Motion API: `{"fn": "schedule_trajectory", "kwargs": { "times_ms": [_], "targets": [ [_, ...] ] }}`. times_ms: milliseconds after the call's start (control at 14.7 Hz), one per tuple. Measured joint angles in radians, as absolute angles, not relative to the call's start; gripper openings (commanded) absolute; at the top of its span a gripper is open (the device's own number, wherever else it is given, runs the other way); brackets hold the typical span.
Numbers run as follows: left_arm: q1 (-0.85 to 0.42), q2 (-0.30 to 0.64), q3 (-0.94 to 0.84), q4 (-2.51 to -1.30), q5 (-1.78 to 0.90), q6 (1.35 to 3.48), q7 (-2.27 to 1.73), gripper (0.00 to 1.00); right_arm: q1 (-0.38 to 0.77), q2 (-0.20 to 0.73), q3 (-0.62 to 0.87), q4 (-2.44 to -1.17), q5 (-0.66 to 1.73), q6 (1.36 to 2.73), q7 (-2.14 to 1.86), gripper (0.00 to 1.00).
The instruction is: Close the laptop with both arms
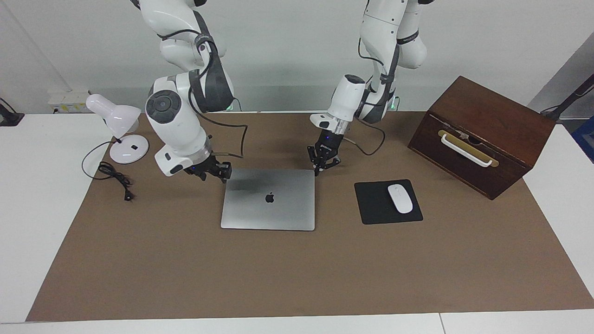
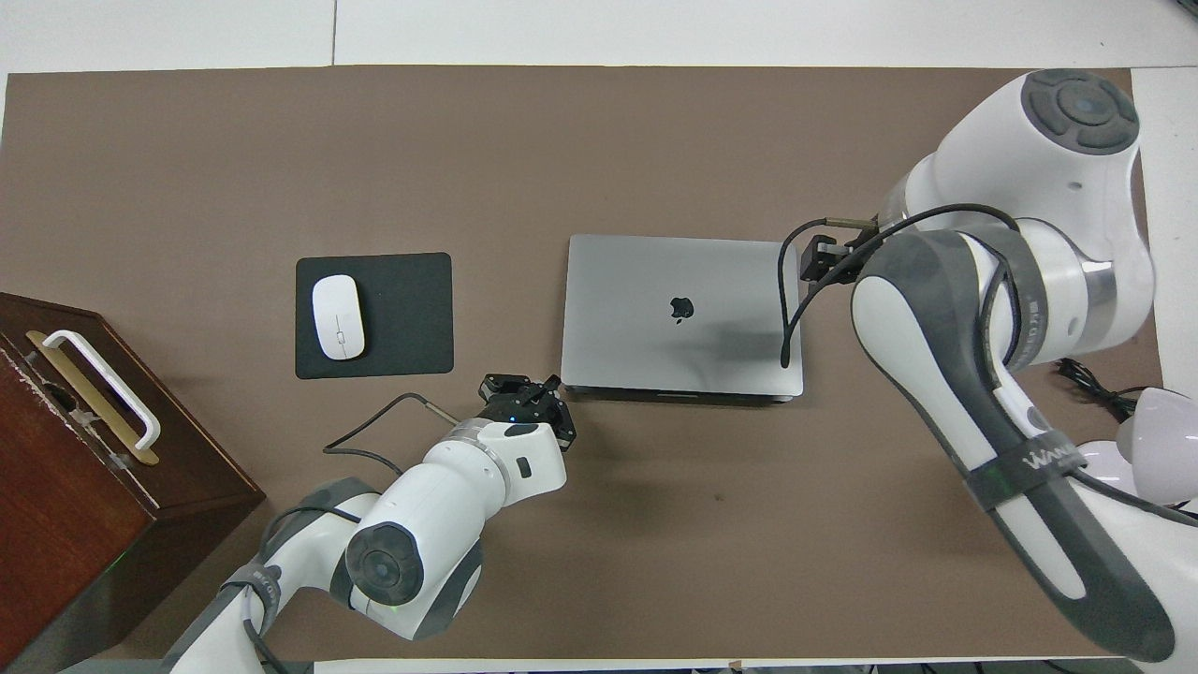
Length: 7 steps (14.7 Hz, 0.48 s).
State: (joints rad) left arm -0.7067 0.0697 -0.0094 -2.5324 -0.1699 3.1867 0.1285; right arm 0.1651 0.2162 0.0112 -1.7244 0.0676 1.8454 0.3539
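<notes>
The silver-grey laptop (image 1: 260, 208) lies flat in the middle of the brown mat with its lid down and the dark apple logo facing up; it also shows in the overhead view (image 2: 655, 337). My left gripper (image 1: 320, 170) is shut and empty, just above the mat at the laptop's corner nearest the robots, toward the left arm's end; it also shows in the overhead view (image 2: 521, 384). My right gripper (image 1: 225, 172) is well above the mat at the laptop's corner toward the right arm's end, and shows in the overhead view (image 2: 807, 262) beside that edge.
A black mouse pad (image 1: 371, 204) with a white mouse (image 1: 400, 198) lies beside the laptop toward the left arm's end. A dark wooden box (image 1: 482, 134) with a white handle stands past it. A white desk lamp (image 1: 116, 120) and its cable (image 1: 116, 178) are at the right arm's end.
</notes>
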Motion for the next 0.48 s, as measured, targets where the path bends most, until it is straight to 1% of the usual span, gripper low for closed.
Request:
{"fn": "schedule_trajectory", "kwargs": {
  "times_ms": [205,477],
  "targets": [
    [-0.683,-0.038,-0.007,-2.534,-0.170,3.011,0.128,0.00,0.119,0.164,0.010,-1.726,0.017,1.824,0.322,1.00],
    [-0.637,-0.151,-0.004,-2.528,-0.170,2.785,0.127,0.00,0.064,0.102,0.009,-1.729,-0.032,1.772,0.256,1.00]
  ]
}}
